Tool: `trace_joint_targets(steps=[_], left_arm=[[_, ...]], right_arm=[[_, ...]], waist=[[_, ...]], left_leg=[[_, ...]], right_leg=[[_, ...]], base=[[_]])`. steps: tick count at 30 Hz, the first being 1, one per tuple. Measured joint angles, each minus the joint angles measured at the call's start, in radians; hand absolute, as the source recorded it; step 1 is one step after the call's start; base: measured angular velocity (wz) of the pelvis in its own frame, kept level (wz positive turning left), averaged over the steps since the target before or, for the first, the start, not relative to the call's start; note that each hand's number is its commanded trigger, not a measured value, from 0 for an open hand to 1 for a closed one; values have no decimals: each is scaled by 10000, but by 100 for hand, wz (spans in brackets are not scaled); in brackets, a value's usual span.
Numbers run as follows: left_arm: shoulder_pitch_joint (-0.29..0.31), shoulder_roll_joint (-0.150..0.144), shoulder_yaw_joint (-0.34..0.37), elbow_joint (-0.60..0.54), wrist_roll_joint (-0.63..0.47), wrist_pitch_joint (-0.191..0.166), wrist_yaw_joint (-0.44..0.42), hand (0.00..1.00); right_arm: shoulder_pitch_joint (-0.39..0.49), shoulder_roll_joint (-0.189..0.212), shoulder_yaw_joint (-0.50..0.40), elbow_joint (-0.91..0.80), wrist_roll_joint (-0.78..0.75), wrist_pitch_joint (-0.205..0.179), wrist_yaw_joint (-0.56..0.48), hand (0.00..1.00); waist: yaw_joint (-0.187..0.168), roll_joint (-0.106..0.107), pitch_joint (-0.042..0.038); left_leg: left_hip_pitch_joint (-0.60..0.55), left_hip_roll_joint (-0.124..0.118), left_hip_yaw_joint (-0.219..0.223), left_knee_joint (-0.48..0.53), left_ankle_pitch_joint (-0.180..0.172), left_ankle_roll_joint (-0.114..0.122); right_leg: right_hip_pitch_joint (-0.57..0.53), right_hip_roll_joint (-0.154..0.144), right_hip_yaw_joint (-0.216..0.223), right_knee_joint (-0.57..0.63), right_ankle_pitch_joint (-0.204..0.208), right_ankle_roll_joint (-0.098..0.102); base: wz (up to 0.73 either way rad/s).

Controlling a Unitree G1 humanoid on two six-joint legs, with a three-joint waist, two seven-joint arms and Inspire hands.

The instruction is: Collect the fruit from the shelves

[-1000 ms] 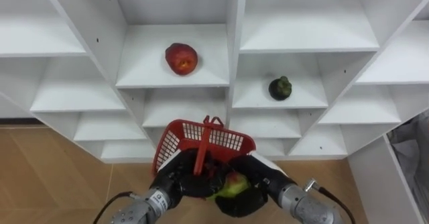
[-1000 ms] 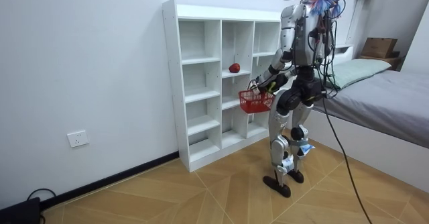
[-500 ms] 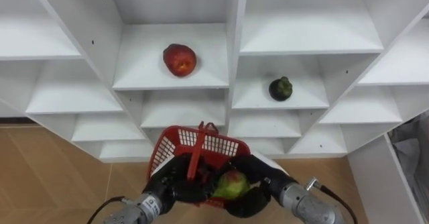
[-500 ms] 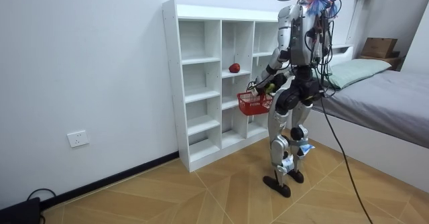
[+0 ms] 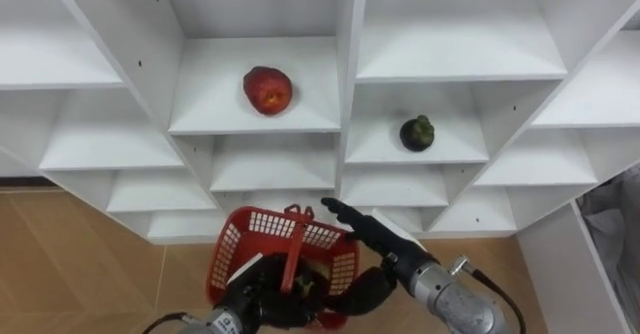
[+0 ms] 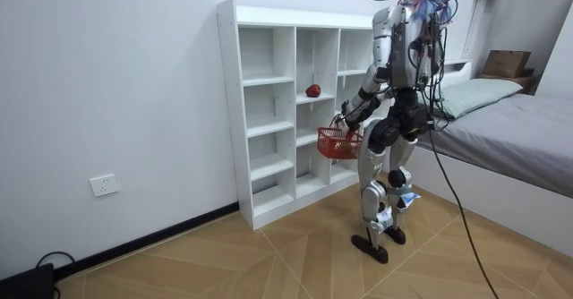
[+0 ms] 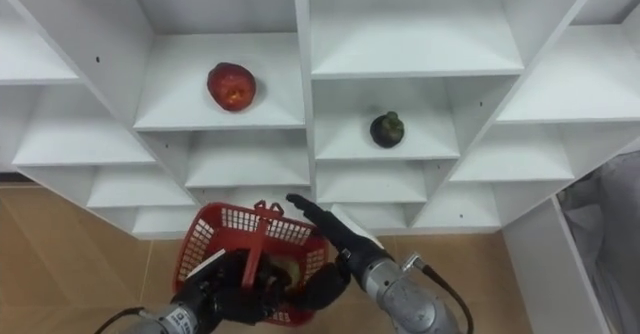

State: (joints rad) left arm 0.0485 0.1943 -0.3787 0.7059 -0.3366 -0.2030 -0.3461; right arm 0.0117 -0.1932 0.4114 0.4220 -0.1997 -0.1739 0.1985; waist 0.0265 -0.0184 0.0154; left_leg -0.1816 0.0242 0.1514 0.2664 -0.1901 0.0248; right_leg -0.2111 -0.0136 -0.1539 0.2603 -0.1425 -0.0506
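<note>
The right hand [image 5: 372, 236] has released the green fruit [image 7: 285, 270], which now lies inside the red basket [image 5: 232, 244]. The hand's fingers are straight and apart over the rim. The left hand [image 5: 262, 292] is clamped on the basket handle. One fruit is collected. The red fruit [image 5: 268, 89] and dark fruit [image 5: 417, 132] are still on the closet shelves [image 5: 250, 124].

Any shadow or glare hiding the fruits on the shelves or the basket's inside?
Left eye view: the red fruit and the dark fruit are evenly lit, with soft shadows only and no glare. The basket is dark inside around the left hand and under the open right hand, so its contents are hard to read. Room view: the closet is evenly lit.
</note>
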Motion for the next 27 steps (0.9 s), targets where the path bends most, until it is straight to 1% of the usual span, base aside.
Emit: trace_joint_targets(steps=[3, 14, 20, 24, 27], left_arm=[[0, 6, -8, 0, 66, 18, -3, 100], [-14, -16, 5, 0, 165, 20, 11, 100], [12, -26, 26, 1, 258, 22, 104, 100], [104, 2, 52, 22, 265, 23, 253, 100], [225, 49, 262, 111, 309, 24, 328, 100]], right_arm=[[2, 0, 5, 1, 0, -1, -3, 0], [123, 6, 10, 1, 20, -1, -244, 0], [207, 34, 30, 1, 20, -1, -280, 0], [210, 36, 42, -68, 56, -1, -287, 0], [208, 10, 34, -245, 57, 1, -280, 0]], waist=[[-1, -40, 19], [24, -38, 20], [62, 27, 11], [92, 39, 1], [110, 39, -2]], left_leg=[[-12, 5, 0, -3, 0, 0], [-2, 25, -1, 3, 0, 0], [6, 20, -131, 11, 0, 0], [23, 13, -133, -1, 0, 0], [41, 4, -125, -2, 0, 0]], right_leg=[[24, 1, -42, -27, 0, 0], [90, -5, -114, -66, -1, 0], [145, 2, -156, -75, -1, -1], [145, 8, -139, -72, -1, -1], [147, 4, -131, -48, -1, -1]], base=[[4], [1], [3], [0], [0]])
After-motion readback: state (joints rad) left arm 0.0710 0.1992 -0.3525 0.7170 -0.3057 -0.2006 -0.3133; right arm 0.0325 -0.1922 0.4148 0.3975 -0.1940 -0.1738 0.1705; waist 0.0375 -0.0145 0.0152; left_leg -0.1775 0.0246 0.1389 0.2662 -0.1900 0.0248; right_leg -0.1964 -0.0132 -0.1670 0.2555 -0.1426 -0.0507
